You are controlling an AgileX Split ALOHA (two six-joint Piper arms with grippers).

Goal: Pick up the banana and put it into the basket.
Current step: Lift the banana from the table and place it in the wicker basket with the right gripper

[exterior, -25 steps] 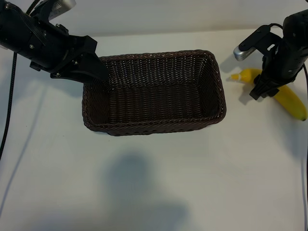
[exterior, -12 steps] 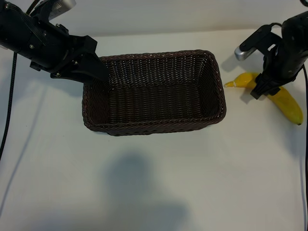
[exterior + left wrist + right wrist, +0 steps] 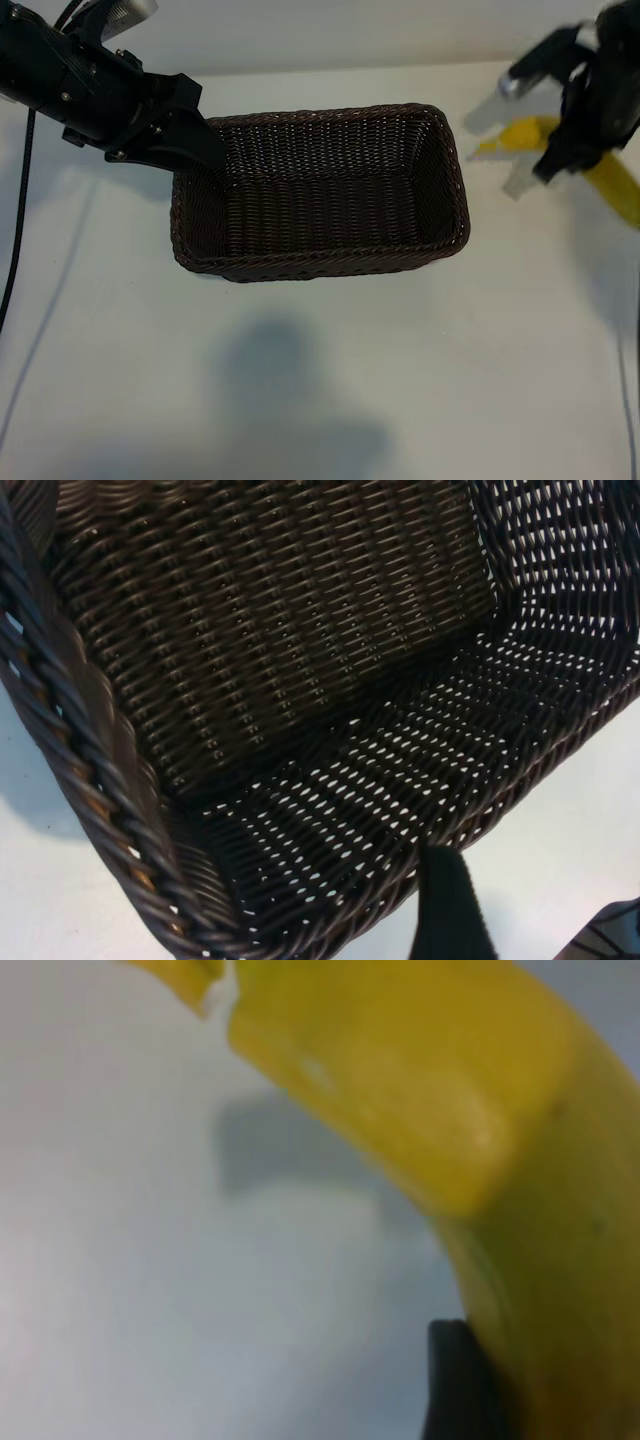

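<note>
Banana (image 3: 530, 133) clamped in right gripper (image 3: 566, 150), beside basket (image 3: 455, 180).

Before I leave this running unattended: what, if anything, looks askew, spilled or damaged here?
Nothing stands out. The basket sits flat and intact, with the left gripper at its corner. The banana looks whole in the right gripper, off the table.

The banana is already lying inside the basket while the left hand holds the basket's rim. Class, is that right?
Not quite. The exterior view shows the banana outside the basket, off to its right side at the right hand. The basket holds nothing. The left hand is above the basket's corner, not holding the rim.
</note>
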